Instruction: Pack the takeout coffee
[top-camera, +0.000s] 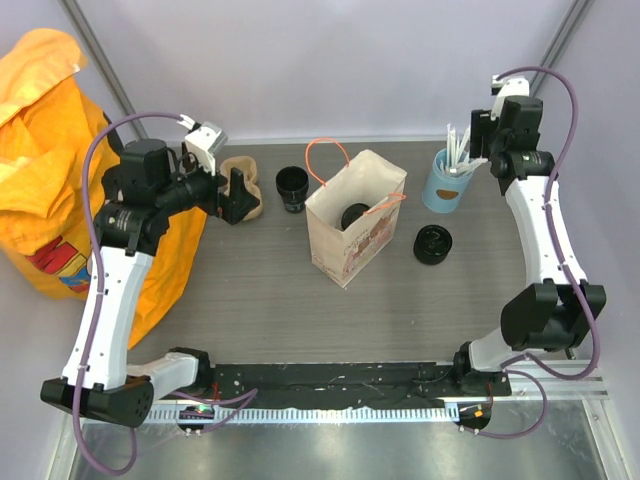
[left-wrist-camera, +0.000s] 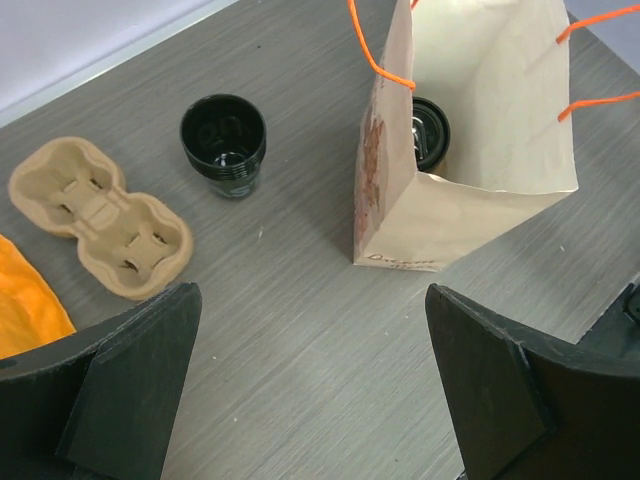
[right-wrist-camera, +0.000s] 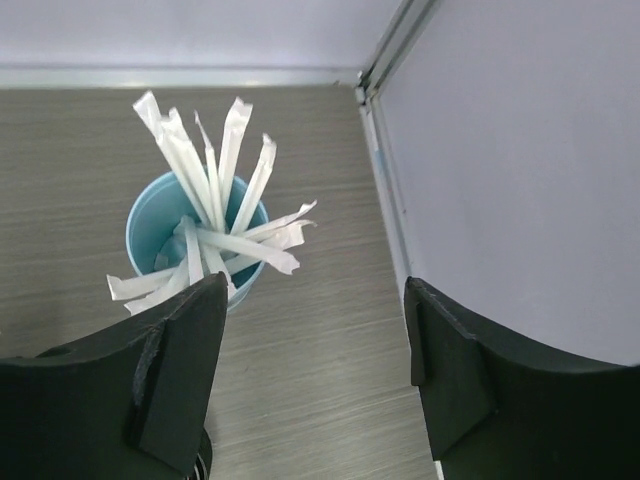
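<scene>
A brown paper bag (top-camera: 356, 228) with orange handles stands open mid-table, also in the left wrist view (left-wrist-camera: 470, 180). One black cup (left-wrist-camera: 430, 132) sits inside it (top-camera: 355, 215). A second black cup (top-camera: 292, 187) stands left of the bag (left-wrist-camera: 223, 143); its top looks open. A third black lidded cup (top-camera: 434, 244) stands right of the bag. My left gripper (top-camera: 239, 196) is open and empty, hovering above the table left of the bag (left-wrist-camera: 310, 390). My right gripper (top-camera: 480, 138) is open and empty, high at the back right (right-wrist-camera: 315, 370).
A brown pulp cup carrier (top-camera: 243, 188) lies under my left gripper at the back left (left-wrist-camera: 100, 215). A light-blue cup of white straws (top-camera: 447, 180) stands at the back right (right-wrist-camera: 195, 235). An orange bag (top-camera: 50, 150) hangs off the left side. Walls enclose the table.
</scene>
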